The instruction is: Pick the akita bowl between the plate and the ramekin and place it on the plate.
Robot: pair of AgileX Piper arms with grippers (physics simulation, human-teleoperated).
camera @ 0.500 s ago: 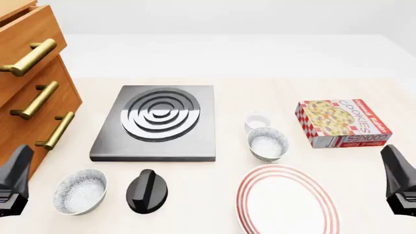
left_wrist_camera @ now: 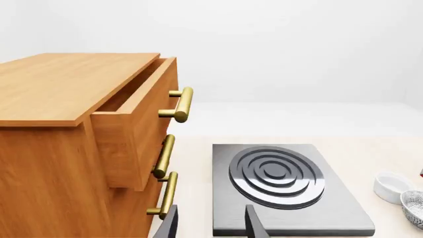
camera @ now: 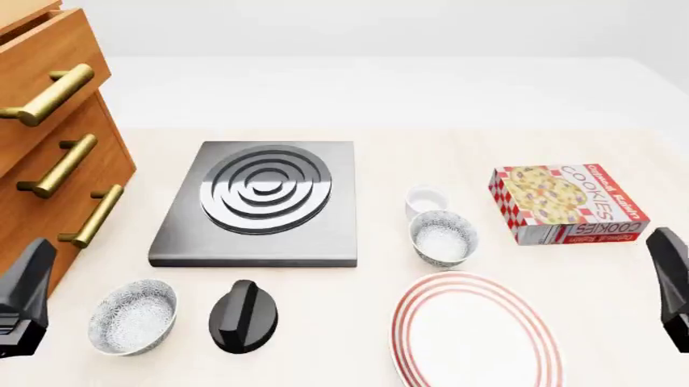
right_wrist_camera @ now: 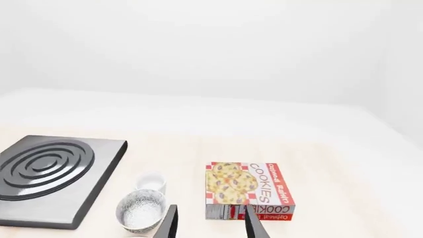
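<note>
The akita bowl (camera: 443,237), speckled white inside and grey-patterned outside, stands between the ramekin (camera: 427,198) behind it and the red-ringed plate (camera: 473,330) in front. The right wrist view shows the akita bowl (right_wrist_camera: 140,210) and ramekin (right_wrist_camera: 151,182) just ahead of my right gripper (right_wrist_camera: 210,225), which is open and empty. My right gripper (camera: 670,278) hangs at the table's right edge, well apart from the bowl. At the far left near the drawers is my left gripper (camera: 24,294); the left gripper (left_wrist_camera: 211,225) is open and empty too.
A second speckled bowl (camera: 132,316) and a black knob (camera: 244,316) sit front left. A dark stove plate (camera: 261,201) lies in the middle. A cookie box (camera: 569,203) lies right of the ramekin. A wooden drawer cabinet (camera: 54,145) with brass handles stands at the left.
</note>
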